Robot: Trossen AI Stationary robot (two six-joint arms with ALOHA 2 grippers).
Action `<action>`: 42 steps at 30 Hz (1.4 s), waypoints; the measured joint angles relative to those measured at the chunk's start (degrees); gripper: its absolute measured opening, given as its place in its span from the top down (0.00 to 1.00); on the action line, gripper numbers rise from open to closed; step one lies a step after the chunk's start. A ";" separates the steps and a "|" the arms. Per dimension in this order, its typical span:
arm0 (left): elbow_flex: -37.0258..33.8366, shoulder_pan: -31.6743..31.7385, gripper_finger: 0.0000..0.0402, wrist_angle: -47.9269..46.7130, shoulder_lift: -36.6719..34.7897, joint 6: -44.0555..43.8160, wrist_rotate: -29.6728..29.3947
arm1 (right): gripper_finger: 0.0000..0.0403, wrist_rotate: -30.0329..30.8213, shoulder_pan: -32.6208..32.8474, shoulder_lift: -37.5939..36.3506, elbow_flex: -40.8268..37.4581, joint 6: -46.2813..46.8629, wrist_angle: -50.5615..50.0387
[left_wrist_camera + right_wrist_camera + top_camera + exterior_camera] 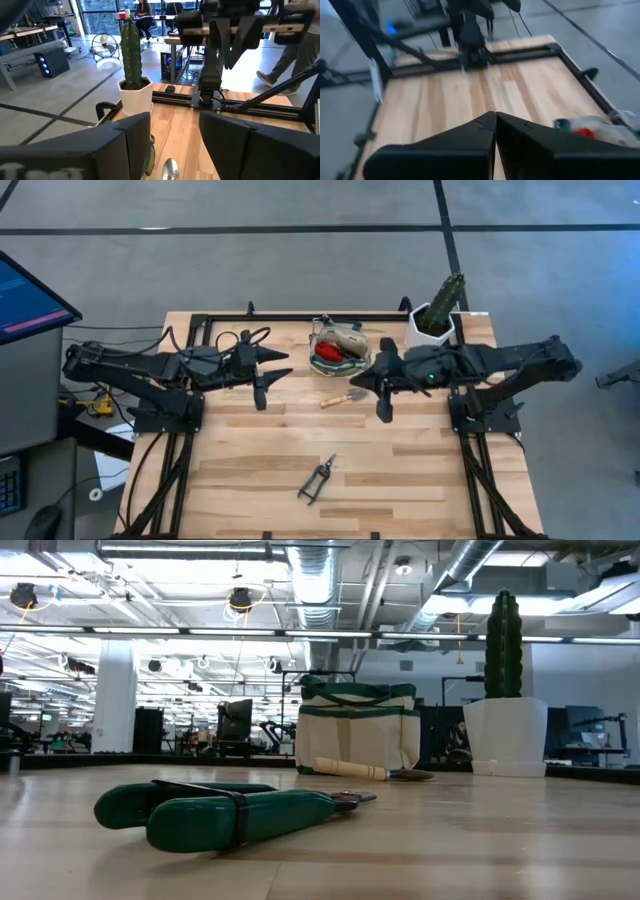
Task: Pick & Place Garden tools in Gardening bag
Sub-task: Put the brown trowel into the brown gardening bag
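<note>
Two tools lie loose on the wooden surface (400, 480): wooden-handled metal trowel (343, 397) beside cream green-trimmed gardening bag (338, 346), dark-handled pruning shears (317, 479) well apart. Right hand (384, 412) shut, empty; left hand (261, 401) open, empty.

Both arms reach inward toward each other. The left gripper (262, 383) has its jaws parted; the right gripper (383, 387) has its jaws pressed together, empty.

Trowel (170, 169): blade only, cut by left wrist view's edge; gardening bag (600, 129): blurred, cut at right wrist view's edge; bag contents (330, 352): red mass, individual tools indistinguishable from above.
</note>
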 joint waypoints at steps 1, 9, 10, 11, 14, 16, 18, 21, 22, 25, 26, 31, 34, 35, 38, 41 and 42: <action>0.00 0.00 0.60 0.00 0.00 0.00 0.03 | 1.00 -0.01 0.22 -1.36 -2.90 0.70 3.27; 0.12 0.02 0.60 0.06 1.37 -1.72 3.12 | 1.00 0.01 1.33 -6.06 -18.20 9.42 14.47; 0.05 0.00 0.60 -0.30 1.43 -1.71 3.95 | 1.00 0.03 1.41 -5.99 -19.23 10.62 15.09; 0.02 0.00 0.60 -0.18 1.63 -1.73 4.47 | 1.00 0.02 1.68 -5.87 -20.04 11.66 15.32; 0.06 0.00 0.60 -0.21 2.14 -1.73 5.50 | 1.00 0.10 2.47 -4.98 -21.01 13.50 14.88; 0.04 0.00 0.60 -0.06 2.17 -1.73 5.54 | 1.00 0.08 3.03 -4.25 -21.45 13.62 14.30; 0.09 0.00 0.60 0.31 2.67 -1.73 5.52 | 1.00 0.19 3.68 -3.45 -21.50 13.66 12.44; -0.03 0.00 0.60 -0.06 2.99 -1.73 5.51 | 1.00 -0.07 4.16 -2.39 -21.61 14.69 8.03; 0.07 0.00 0.60 0.38 3.25 -1.73 5.50 | 1.00 -0.23 4.40 -2.24 -21.61 15.64 7.07; -0.04 0.01 0.60 -0.28 3.70 -1.73 5.52 | 1.00 -0.45 4.96 -0.73 -21.41 18.09 4.07; -0.01 0.00 0.60 0.17 4.09 -1.73 5.50 | 1.00 -0.58 5.19 -0.55 -21.65 18.16 2.32; 0.07 0.02 0.60 0.40 4.91 -1.80 5.46 | 1.00 -0.65 5.61 2.28 -21.43 18.14 1.91; -0.07 -0.02 0.60 0.05 5.33 -1.90 6.05 | 1.00 -0.61 5.31 4.73 -21.43 18.14 2.05; 0.00 -0.02 0.60 0.24 5.44 -1.92 6.73 | 1.00 -0.61 5.23 5.64 -21.43 18.14 2.16; -0.02 -0.02 0.60 0.01 5.46 -1.93 7.73 | 1.00 -0.63 4.66 9.18 -21.42 18.14 2.08; -0.02 -0.02 0.60 0.00 5.46 -1.95 8.03 | 1.00 -0.62 3.97 12.59 -21.40 18.14 1.91; -0.02 -0.04 0.60 0.02 5.40 -1.92 8.03 | 1.00 -0.59 3.71 13.71 -21.39 18.02 1.56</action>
